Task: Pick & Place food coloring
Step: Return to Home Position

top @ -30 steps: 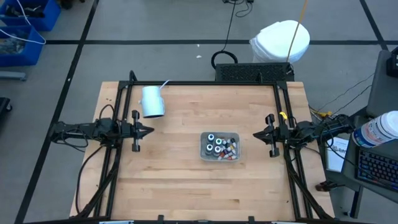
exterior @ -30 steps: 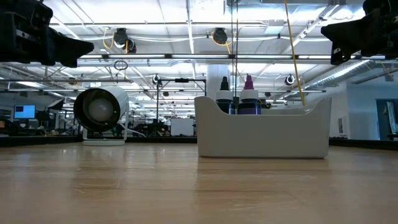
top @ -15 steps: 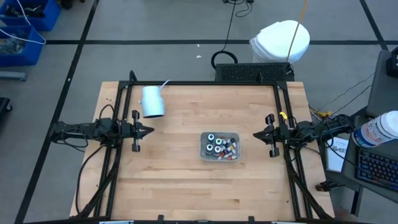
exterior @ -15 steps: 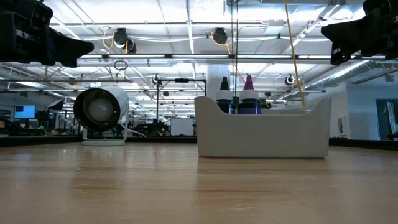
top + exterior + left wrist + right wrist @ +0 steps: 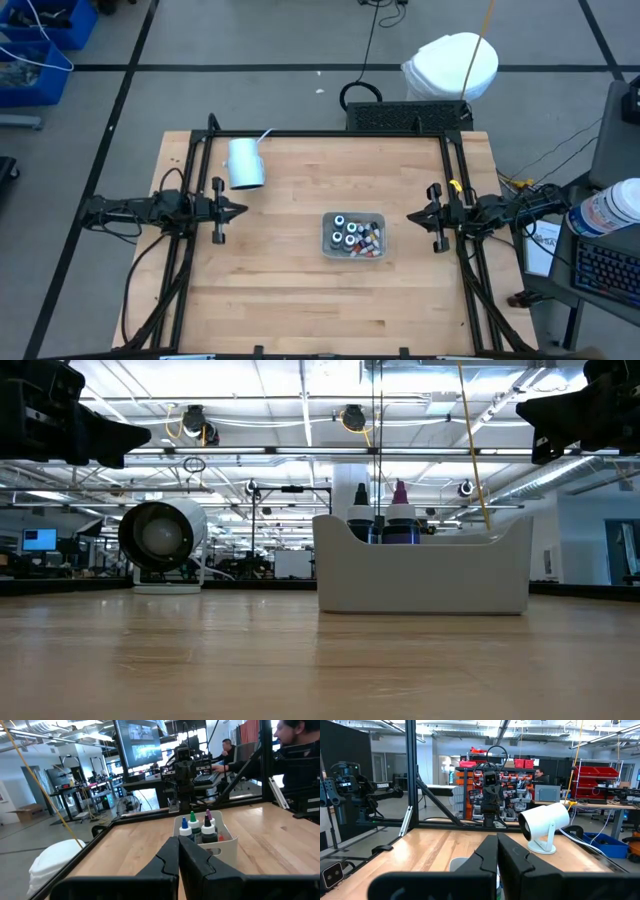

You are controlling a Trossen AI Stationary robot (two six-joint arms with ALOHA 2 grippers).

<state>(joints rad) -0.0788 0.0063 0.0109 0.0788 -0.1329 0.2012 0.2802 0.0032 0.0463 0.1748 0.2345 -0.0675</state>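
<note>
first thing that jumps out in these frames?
The grey tray near the middle of the table, packed with food coloring bottles. The left gripper and right gripper hang shut at opposite sides of the table, pointing inward, holding nothing. A pale cylinder sits alone toward the far left corner.

The pale bin [image 5: 422, 575] sits on the wooden table [image 5: 300, 660], right of centre, with food coloring bottles [image 5: 399, 520] poking their tips over its rim. Left of it lies what looks like a round cup [image 5: 160, 537], its mouth towards me.
</note>
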